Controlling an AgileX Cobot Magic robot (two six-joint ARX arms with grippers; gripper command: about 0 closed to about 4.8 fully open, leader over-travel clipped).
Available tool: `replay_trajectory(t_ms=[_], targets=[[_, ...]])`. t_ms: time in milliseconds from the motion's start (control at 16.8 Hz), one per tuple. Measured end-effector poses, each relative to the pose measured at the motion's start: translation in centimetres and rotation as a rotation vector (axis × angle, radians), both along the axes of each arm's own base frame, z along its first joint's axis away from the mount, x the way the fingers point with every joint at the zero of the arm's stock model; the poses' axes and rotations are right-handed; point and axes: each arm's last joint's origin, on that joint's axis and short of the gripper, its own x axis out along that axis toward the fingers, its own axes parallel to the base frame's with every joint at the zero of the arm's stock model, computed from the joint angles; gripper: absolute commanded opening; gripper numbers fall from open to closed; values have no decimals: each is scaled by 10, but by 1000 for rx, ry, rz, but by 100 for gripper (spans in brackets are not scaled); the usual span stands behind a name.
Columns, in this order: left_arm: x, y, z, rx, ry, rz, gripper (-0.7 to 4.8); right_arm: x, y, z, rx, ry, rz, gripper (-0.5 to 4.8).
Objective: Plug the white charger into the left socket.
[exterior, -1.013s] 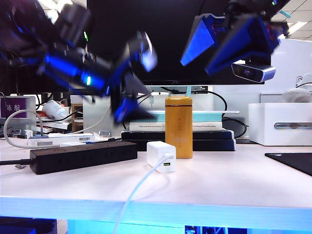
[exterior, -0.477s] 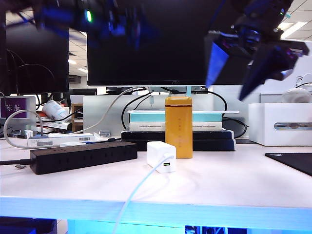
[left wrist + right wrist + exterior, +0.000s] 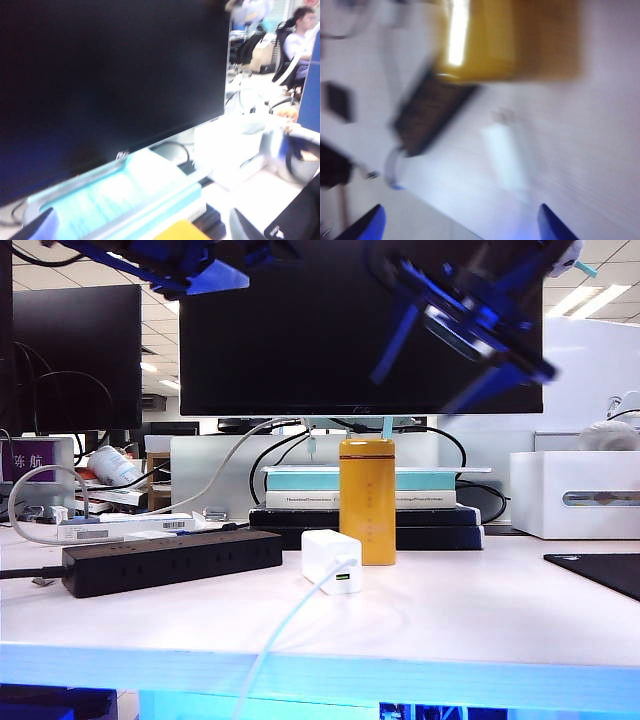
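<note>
1. In the outside view, the white charger (image 3: pixel 331 560) sits on the white table (image 3: pixel 450 620), just in front of the yellow tin (image 3: pixel 367 500). Its thin white cable (image 3: pixel 285 630) runs down over the front edge of the table.
2. The yellow tin stands up straight with its lid on, so you cannot see what is inside it.
3. The long black power strip (image 3: pixel 170 560) lies flat on the left side of the table, a little apart from the charger. The left socket is on its top, but you cannot see the holes from this low angle. Nothing is plugged into it.
4. Behind the tin there is a stack of books (image 3: pixel 420 505) under a big black screen (image 3: pixel 360 330). A big white box (image 3: pixel 575 495) with a grey slot stands on the right; it is closed.
5. The left gripper (image 3: pixel 190 265) is high up at the top left, blurry, and holds nothing. The right gripper (image 3: pixel 470 320) is high up at the top right, with its 2 blue fingers spread apart and nothing between them.
6. In the left wrist view, the left gripper (image 3: pixel 145 227) has its 2 fingertips far apart and empty. It faces the black screen (image 3: pixel 110 75), the books (image 3: pixel 125 200) and the white box (image 3: pixel 235 150).
7. In the right wrist view, which is very blurry, the right gripper (image 3: pixel 460 222) has its 2 blue fingertips wide apart and empty. Below it are the yellow tin (image 3: pixel 510 40), the power strip (image 3: pixel 430 117) and the white charger (image 3: pixel 502 157).
</note>
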Motion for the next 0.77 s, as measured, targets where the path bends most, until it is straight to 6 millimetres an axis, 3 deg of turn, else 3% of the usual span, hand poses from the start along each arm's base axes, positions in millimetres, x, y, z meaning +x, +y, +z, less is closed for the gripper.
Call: replay_trajectory(t_ms=[119, 477, 596, 775], targets=[[-5, 3, 5, -32, 35, -4, 479, 4, 4, 5, 80, -57, 53, 399], [-10, 5, 13, -53, 32, -5, 479, 4, 3, 5, 45, -110, 113, 399], [-13, 7, 12, -45, 80, -5, 479, -5, 12, 2, -43, -206, 305, 399], [-13, 7, 10, -38, 98, -5, 479, -15, 35, -1, -124, -255, 388, 399]])
